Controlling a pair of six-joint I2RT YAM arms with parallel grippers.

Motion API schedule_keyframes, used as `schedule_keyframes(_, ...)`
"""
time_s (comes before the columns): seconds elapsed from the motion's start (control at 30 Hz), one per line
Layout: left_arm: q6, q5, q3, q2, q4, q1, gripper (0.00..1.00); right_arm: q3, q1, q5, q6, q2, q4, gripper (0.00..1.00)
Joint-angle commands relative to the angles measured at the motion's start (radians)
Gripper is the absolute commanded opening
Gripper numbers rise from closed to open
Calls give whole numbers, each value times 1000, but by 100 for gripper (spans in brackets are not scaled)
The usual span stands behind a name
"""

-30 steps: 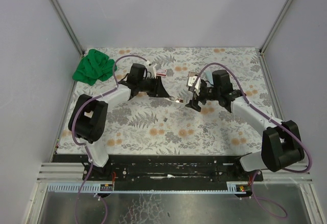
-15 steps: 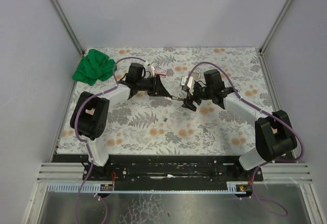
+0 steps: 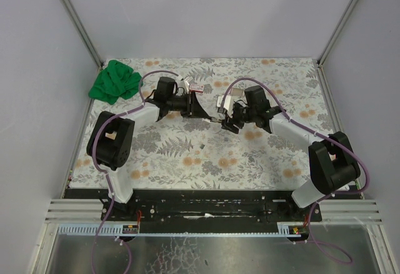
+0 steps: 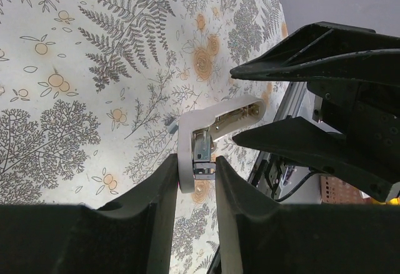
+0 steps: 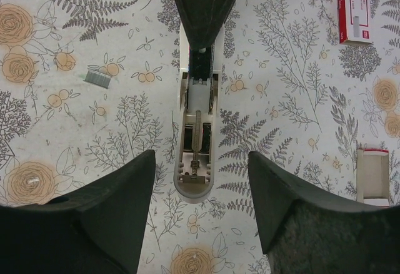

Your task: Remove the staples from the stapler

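I see bare mat (image 5: 281, 99) on either side of the stapler (image 5: 198, 124), between the fingers (image 5: 94, 224) of my right gripper (image 5: 200, 158). The left gripper (image 4: 195, 166) blocks its other end. Loose staples (image 5: 98, 78) lie on the near side. A red-and-white box (image 5: 354, 14) and a second box (image 5: 373, 174) sit farther back, well apart from it.

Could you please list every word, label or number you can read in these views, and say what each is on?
No text can be read.
The red-and-white box has marks on its white label, too small to read.
The stapler shows no lettering.
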Motion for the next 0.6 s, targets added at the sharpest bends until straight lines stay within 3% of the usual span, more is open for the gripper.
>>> schedule_keyframes(0.0, -19, 42, -4, 12, 61, 9, 0, 41, 14, 8, -33, -5, 6, 65)
schedule_keyframes(0.33, -18, 52, 0, 24, 54, 12, 1, 63, 24, -5, -68, 4, -23, 49)
schedule_keyframes(0.47, -22, 58, 3, 29, 53, 13, 1, 70, 26, -6, -83, 6, -36, 35)
schedule_keyframes(0.57, -26, 61, 3, 30, 57, 15, 2, 65, 26, -12, -95, 2, -41, 35)
